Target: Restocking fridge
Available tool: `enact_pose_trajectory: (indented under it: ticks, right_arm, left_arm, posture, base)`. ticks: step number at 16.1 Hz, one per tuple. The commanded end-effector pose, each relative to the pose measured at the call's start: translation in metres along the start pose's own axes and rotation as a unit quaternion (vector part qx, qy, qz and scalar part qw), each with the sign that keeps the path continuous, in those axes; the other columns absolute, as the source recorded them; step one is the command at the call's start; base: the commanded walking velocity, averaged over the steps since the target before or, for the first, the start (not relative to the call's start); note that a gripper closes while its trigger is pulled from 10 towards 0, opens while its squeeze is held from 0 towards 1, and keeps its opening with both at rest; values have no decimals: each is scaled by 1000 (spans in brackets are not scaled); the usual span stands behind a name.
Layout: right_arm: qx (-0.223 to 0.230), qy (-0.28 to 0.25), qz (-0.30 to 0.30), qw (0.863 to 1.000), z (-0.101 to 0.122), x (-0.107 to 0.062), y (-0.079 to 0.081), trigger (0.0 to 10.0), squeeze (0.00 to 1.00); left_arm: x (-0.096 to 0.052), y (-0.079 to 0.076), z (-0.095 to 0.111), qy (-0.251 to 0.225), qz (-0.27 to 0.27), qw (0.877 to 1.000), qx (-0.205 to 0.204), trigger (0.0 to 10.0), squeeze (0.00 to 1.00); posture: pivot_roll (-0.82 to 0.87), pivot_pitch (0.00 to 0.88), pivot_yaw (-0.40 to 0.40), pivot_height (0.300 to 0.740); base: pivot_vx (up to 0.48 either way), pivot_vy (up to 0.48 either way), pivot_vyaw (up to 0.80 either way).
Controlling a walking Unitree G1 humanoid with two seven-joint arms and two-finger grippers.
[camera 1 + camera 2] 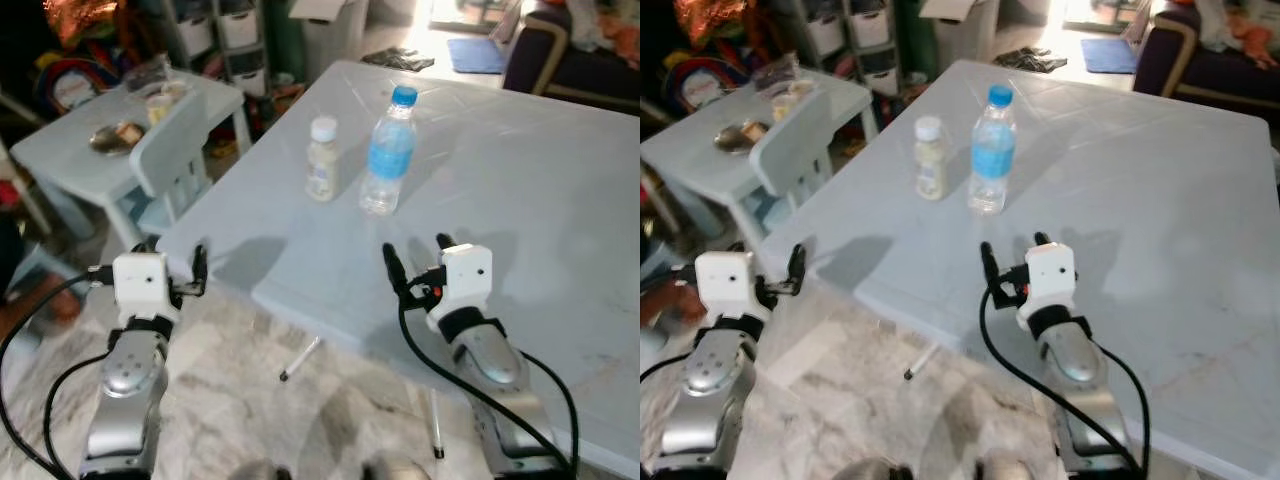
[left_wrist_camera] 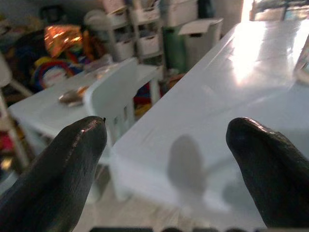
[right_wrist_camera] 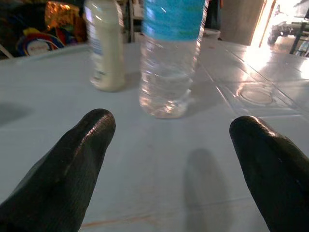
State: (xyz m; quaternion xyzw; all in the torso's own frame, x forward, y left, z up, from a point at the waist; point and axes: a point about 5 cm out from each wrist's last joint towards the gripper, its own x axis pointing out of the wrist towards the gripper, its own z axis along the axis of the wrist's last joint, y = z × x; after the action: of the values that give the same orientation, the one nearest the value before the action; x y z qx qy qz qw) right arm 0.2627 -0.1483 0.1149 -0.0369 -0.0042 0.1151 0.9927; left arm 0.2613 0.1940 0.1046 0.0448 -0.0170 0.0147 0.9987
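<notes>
A clear water bottle (image 1: 388, 152) with a blue cap and label stands upright on the pale blue table (image 1: 540, 180). Just to its left stands a small cream bottle (image 1: 321, 160) with a white cap. My right gripper (image 1: 415, 256) hovers open over the table's near part, a short way in front of the water bottle (image 3: 171, 58) and pointing at it. The cream bottle (image 3: 105, 46) stands beside it. My left gripper (image 1: 172, 260) is open at the table's near left corner, off its edge. Nothing sits between either pair of fingers.
A small pale table (image 1: 75, 160) with a bowl and cups stands at the left, with a child's chair (image 1: 175, 150) between it and the big table. Storage drawers and toys crowd the back left. A dark sofa (image 1: 570, 50) is at back right. Marbled floor lies below.
</notes>
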Motion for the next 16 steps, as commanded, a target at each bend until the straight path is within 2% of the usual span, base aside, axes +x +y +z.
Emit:
enact_pose_trajectory:
  ticks: [1, 3, 5, 6, 7, 9, 10, 11, 13, 16]
  right_arm:
    - [7, 7, 8, 1000, -1, 0, 1, 10000, 0]
    - [9, 9, 6, 1000, -1, 0, 1, 10000, 0]
    - [-12, 9, -20, 1000, -1, 1, -2, 10000, 0]
    - [-24, -3, -39, 999, 1, 6, -5, 10000, 0]
    - [-18, -14, -25, 999, 3, 8, -4, 10000, 0]
    - [-49, -48, -31, 997, 17, 21, -4, 10000, 0]
    - [-69, -66, -14, 995, 25, 26, -1, 10000, 0]
    - [-65, -69, -25, 995, 26, 28, -2, 10000, 0]
    - [-20, -89, -1, 996, 34, 28, 0, 10000, 0]
    - [-32, -114, -3, 993, 48, 30, 1, 10000, 0]
  left_arm:
    - [-1, -4, -1, 2, -7, 1000, -3, 10000, 0]
    - [-2, -4, -1, 2, -8, 1000, -2, 10000, 0]
    - [-4, -6, -3, 6, -11, 1000, -1, 10000, 0]
    - [-5, -6, -3, 7, -13, 1000, 0, 10000, 0]
    - [-5, -6, -3, 7, -13, 1000, 0, 10000, 0]
    - [-5, -8, -3, 8, -14, 1000, 1, 10000, 0]
    - [-7, -8, -4, 12, -11, 1000, -9, 10000, 0]
    - [-8, -9, -5, 15, -9, 1000, -15, 10000, 0]
    - [-10, -9, -4, 13, -12, 1000, -10, 10000, 0]
    - [-9, -7, -3, 12, -10, 1000, -9, 10000, 0]
  posture:
    - [-65, 94, 26, 740]
    - [-64, 93, 26, 740]
    - [-63, 95, 26, 740]
    - [-60, 96, 27, 740]
    - [-57, 98, 27, 740]
    - [-53, 103, 30, 740]
    - [-44, 109, 34, 740]
    - [-42, 110, 34, 740]
    - [-35, 114, 34, 740]
    - [-38, 118, 37, 740]
  base:
    - [0, 0, 0]
    - [0, 0, 0]
    - [0, 0, 0]
    - [0, 0, 0]
    - [0, 0, 0]
    - [0, 0, 0]
    - [0, 0, 0]
    - [0, 0, 0]
    - [0, 0, 0]
    - [0, 0, 0]
